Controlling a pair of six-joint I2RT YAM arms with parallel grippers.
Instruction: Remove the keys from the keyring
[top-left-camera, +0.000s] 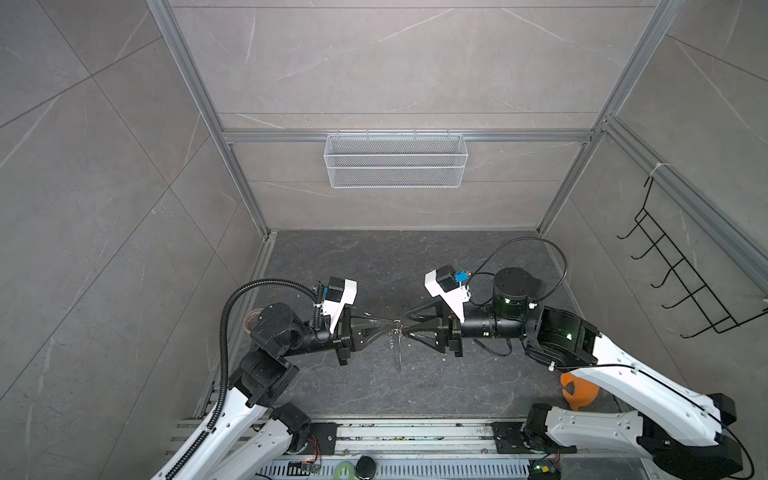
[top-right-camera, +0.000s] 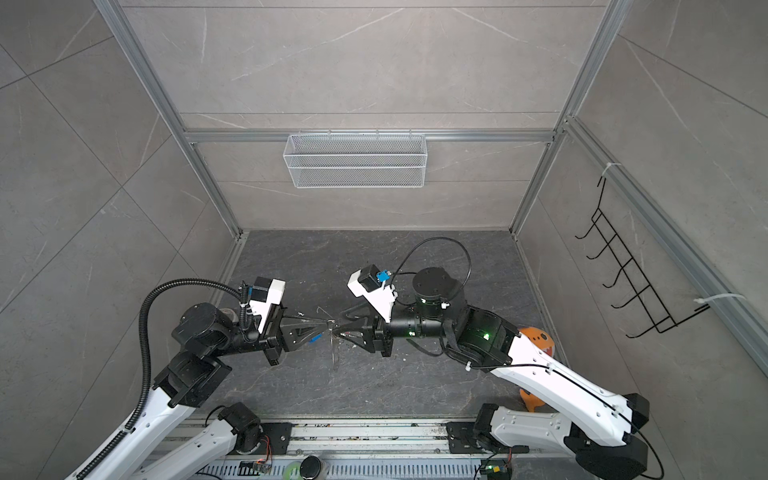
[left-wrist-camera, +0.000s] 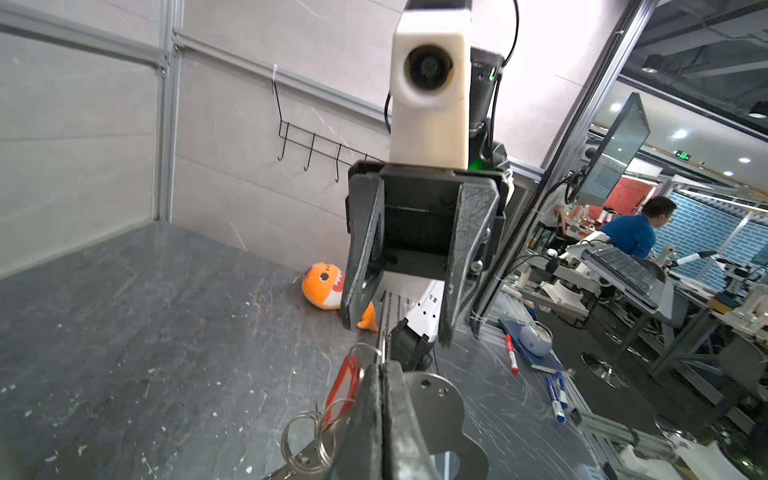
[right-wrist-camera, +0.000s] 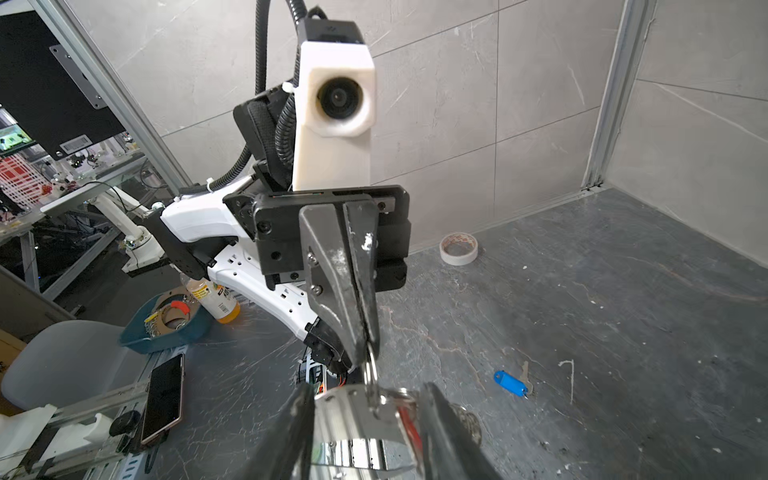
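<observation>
The keyring hangs in the air between my two grippers. My left gripper (left-wrist-camera: 382, 365) (top-left-camera: 392, 323) is shut on one of its silver rings (right-wrist-camera: 370, 365). The flat grey tag (left-wrist-camera: 432, 405) (right-wrist-camera: 357, 415) hangs below, seen edge-on in both top views (top-left-camera: 399, 351) (top-right-camera: 334, 353). A red key (left-wrist-camera: 343, 384) (right-wrist-camera: 409, 428) still hangs on the rings (left-wrist-camera: 307, 442). My right gripper (right-wrist-camera: 365, 388) (top-left-camera: 408, 323) stands open, its fingers apart on either side of the tag. A blue key (right-wrist-camera: 509, 383) (top-right-camera: 314, 339) lies on the table, a silver blade (right-wrist-camera: 525, 374) at its side.
A tape roll (right-wrist-camera: 459, 248) lies by the left wall. An orange plush shark (left-wrist-camera: 322, 286) (top-left-camera: 577, 390) sits behind the right arm. A white wire basket (top-left-camera: 395, 160) hangs on the back wall and a black hook rack (top-left-camera: 685, 282) on the right wall.
</observation>
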